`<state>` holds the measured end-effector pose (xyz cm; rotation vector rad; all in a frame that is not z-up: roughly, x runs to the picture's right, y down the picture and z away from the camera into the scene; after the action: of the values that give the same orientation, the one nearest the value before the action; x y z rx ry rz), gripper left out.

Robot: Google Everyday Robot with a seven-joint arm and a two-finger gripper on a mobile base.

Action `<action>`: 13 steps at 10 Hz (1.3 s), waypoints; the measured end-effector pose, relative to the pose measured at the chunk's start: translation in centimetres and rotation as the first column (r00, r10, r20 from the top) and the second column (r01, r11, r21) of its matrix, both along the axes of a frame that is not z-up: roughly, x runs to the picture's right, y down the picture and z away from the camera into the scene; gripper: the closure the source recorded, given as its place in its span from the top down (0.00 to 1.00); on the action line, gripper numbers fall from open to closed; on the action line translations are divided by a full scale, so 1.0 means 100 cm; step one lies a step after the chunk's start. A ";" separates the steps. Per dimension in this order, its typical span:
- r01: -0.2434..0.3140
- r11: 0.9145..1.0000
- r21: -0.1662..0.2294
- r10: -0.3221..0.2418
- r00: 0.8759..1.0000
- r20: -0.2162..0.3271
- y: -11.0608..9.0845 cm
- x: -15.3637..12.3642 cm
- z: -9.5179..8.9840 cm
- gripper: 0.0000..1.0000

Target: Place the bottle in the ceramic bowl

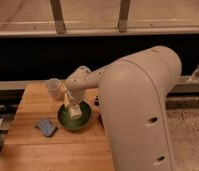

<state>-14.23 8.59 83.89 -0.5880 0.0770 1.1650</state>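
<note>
Bottle held over the green bowl

Arm reaches in from the right foreground, its bulky white shell filling much of the view, the forearm running leftward to a rounded wrist that bends down above the wooden table [53, 150]. The gripper [73, 111] hangs below that wrist, pointing down over the round glossy green ceramic bowl [68, 121], its fingers clamped shut on the small white plastic bottle with a greenish-yellow label [74, 112]. The bottle sits between the fingers, roughly upright, its lower end inside the bowl's rim; whether it touches the bottom cannot be told. The bowl stands near the table's middle, towards its right edge. No writing on the label can be read. A translucent plastic cup [54, 88] stands near the table's far edge, just beside the wrist, and a blue sponge [46, 127] lies left of the bowl
</note>
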 end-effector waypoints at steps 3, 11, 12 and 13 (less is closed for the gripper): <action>-0.006 0.999 -0.051 0.005 1.000 -0.004 0.012 0.006 0.014 0.01; 0.034 0.997 -0.068 -0.034 0.999 0.006 0.022 -0.002 -0.001 0.76; 0.037 0.997 -0.065 -0.036 0.999 0.008 0.021 -0.002 -0.002 0.79; 0.040 0.997 -0.061 -0.039 0.999 0.012 0.021 -0.003 -0.003 0.80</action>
<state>-14.54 10.69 83.59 -0.6442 0.1152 1.1239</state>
